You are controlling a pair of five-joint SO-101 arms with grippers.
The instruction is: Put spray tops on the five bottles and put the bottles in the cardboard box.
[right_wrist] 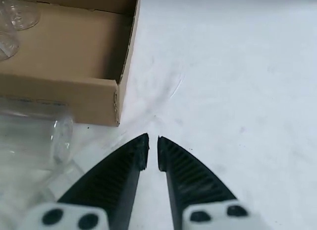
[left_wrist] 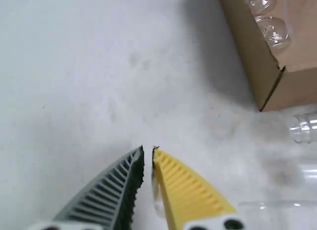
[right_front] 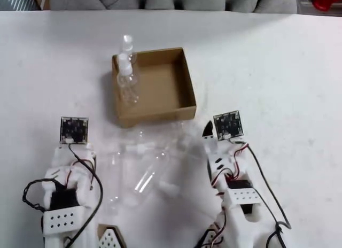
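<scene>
Sitting at upper centre of the high view, the box (right_front: 165, 90) holds two capped bottles (right_front: 128, 82) along its left wall, one beyond the other, tops toward the frame's top. Loose bottles (right_front: 147, 173) of clear plastic lie on the table (right_front: 278, 66) at lower centre, between the two arms and just below the box's front wall. Their outlines blur together, so I cannot count them. The left gripper (left_wrist: 148, 151), at lower left, has its grey and yellow jaws almost pressed together, pinching nothing, over bare table. The right gripper (right_wrist: 152, 141), at lower right, has its black jaws likewise nearly touching on nothing, near the box's front right corner.
</scene>
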